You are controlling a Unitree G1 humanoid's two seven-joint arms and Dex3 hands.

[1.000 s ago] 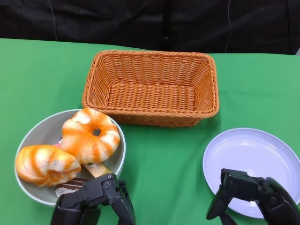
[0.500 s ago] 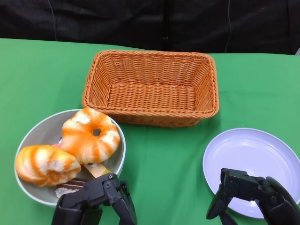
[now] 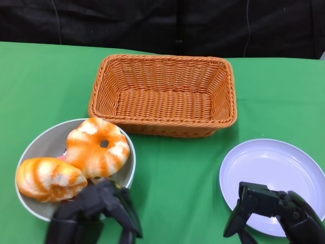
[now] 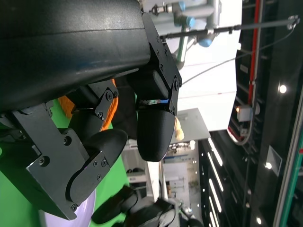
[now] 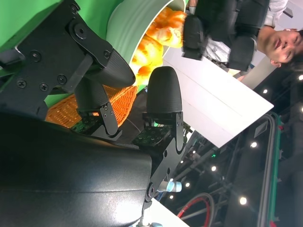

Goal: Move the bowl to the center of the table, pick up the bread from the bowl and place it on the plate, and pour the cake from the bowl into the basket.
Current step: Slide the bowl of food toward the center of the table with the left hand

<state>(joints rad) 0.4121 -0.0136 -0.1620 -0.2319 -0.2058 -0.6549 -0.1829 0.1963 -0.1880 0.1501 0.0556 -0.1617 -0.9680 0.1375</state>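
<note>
A grey bowl [image 3: 44,136] sits at the table's left front. It holds a ring-shaped orange and white bread [image 3: 96,147] and a second striped bread [image 3: 48,179]. My left hand [image 3: 94,213] hovers over the bowl's near rim with its fingers apart and nothing in them. It hides the cake. The orange wicker basket [image 3: 162,94] stands empty at the middle back. An empty white plate [image 3: 277,162] lies at the right front, and my right hand [image 3: 277,211] is over its near edge, fingers [image 5: 163,99] apart and holding nothing.
Green cloth covers the table [image 3: 177,173]. In the right wrist view a person [image 5: 284,42] stands beyond the table. A dark curtain hangs behind the table's far edge.
My left hand has moved forward and to the left over the bowl's near rim, covering the cake pieces that showed before. The right hand, bowl, basket and plate have not moved.
</note>
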